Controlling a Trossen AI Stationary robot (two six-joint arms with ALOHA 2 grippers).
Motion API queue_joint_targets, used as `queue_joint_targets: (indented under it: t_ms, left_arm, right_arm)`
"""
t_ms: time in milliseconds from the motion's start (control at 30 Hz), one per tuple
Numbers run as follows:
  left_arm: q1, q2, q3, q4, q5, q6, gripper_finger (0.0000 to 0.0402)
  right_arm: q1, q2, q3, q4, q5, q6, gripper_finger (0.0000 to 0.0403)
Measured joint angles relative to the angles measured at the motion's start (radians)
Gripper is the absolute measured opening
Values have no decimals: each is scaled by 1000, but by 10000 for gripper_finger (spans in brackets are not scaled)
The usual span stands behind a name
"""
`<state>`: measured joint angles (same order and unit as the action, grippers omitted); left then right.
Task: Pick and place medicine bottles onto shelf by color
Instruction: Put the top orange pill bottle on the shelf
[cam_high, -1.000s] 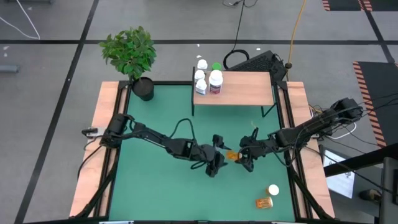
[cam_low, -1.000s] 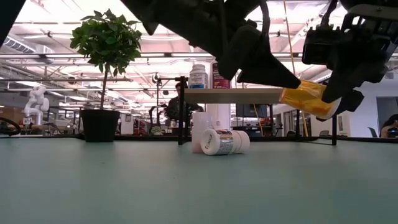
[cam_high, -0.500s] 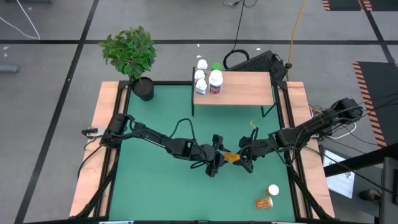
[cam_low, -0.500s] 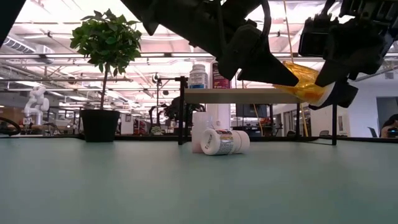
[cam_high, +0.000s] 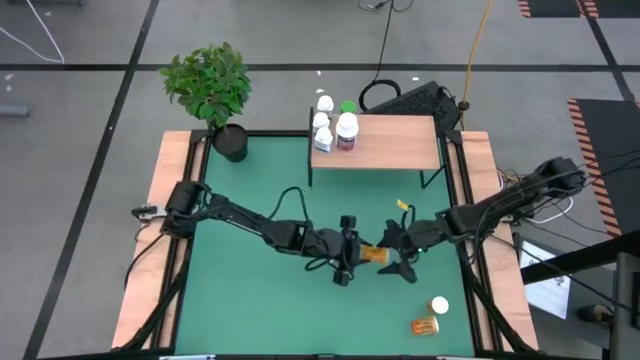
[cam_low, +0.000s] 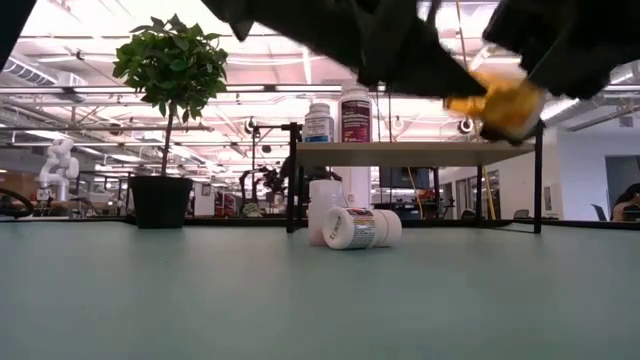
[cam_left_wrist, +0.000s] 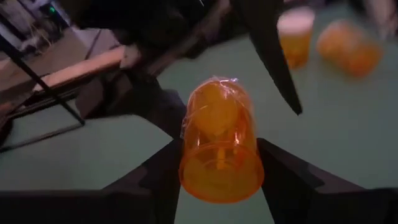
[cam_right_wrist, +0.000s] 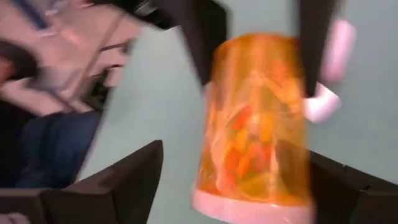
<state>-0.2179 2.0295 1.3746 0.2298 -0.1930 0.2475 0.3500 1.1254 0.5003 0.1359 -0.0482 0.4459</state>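
Translucent amber-orange pill bottle (cam_high: 375, 253): held in the air above the middle of the green table mat (cam_high: 240, 300), lying sideways between the two grippers; seen from its base in the left wrist view (cam_left_wrist: 221, 146), white cap end nearest in the right wrist view (cam_right_wrist: 258, 121).

Left gripper (cam_high: 352, 252): clenched on the amber bottle, one dark finger on each side.

Right gripper (cam_high: 398, 252): just beside the bottle's other end, fingers spread wide and released.

Light-wood shelf on thin black legs (cam_high: 395, 142): at the mat's far edge, with white bottles (cam_high: 322, 130) and one green-capped bottle (cam_high: 347, 107) clustered at its left end.

Two more amber bottles (cam_high: 432, 316): on the mat near the right front corner, one upright with a white cap, one lying down.

White labelled bottle (cam_low: 362, 228): lying on its side below the shelf, low view.

Potted green plant (cam_high: 212, 92): far left corner.
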Motion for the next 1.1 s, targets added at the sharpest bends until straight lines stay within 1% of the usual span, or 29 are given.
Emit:
queue_joint_targets:
  t_ms: [67,167,267,367,500,567,633,733,833,933,1000,1100]
  left_arm:
    - [4,-18,1,24,26,-39,183]
    - [12,-50,1,42,75,-84,175]
    - [22,-74,1,87,189,-129,176]
    - [25,-76,1,180,301,-170,187]
    - [24,-75,0,351,464,-250,185]
    - [19,-75,0,429,527,-295,181]
    - [13,-75,0,487,571,-323,179]
    - [3,-75,0,528,585,-320,185]
    - [-3,-75,0,523,583,-322,193]
    - [-6,-75,0,540,565,-337,191]
    - [-6,-75,0,542,557,-338,185]
    - [-6,-75,0,544,555,-341,181]
  right_arm:
    - [5,-35,0,9,-38,-69,314]
    - [10,-95,0,16,-50,-194,319]
    - [13,-170,0,22,-57,-334,319]
    - [18,-236,1,20,-53,-474,319]
    - [52,-268,1,12,-1,-607,319]
    - [73,-263,1,19,15,-679,319]
    - [96,-249,0,35,72,-763,316]
    - [136,-224,0,128,189,-892,314]
    - [186,-194,0,263,235,-1007,313]
    - [238,-175,0,376,287,-1120,313]
    - [264,-165,0,436,288,-1174,313]
    - [281,-138,0,522,251,-1225,313]
